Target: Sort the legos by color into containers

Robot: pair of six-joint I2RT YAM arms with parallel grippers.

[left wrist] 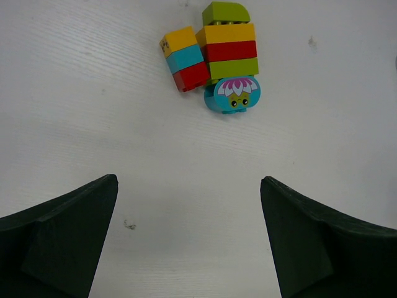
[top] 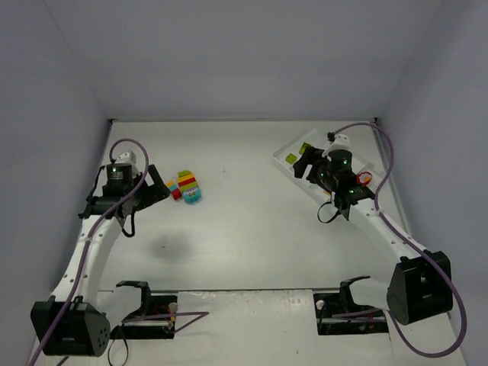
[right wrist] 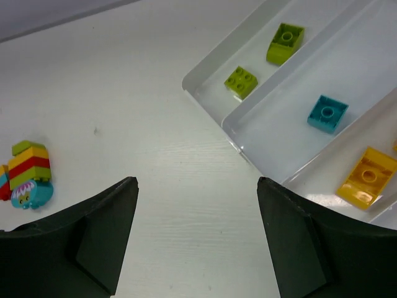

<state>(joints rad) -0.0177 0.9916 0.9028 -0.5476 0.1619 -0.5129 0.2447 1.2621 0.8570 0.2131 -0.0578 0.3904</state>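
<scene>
jaws first: your left jaws stand wide apart and empty over bare bench, and the unsorted legos sit just ahead of them, roughly in line with the gap between the two fingers. that clump is two stacks touching side by side: a small tilted stack of orange-yellow, teal and red, and a taller stack of lime, orange-yellow, red and lime, with a teal flower-faced piece at its near end. your right jaws are likewise spread and hold nothing, hanging over the bench just beside a corner of the white tray. in it, two lime bricks lie in the outermost compartment, a teal brick in the next and an orange-yellow brick in the third; the fourth is cut off, so you cannot tell whether any red is in. by my reading you are partway: a few pieces are sorted, and the clump remains, well apart from the tray. nothing lies between the left jaws and the clump; the likely snag is that its bricks look pressed together and would need splitting before sorting. a purple cable loops beside the right arm.
</scene>
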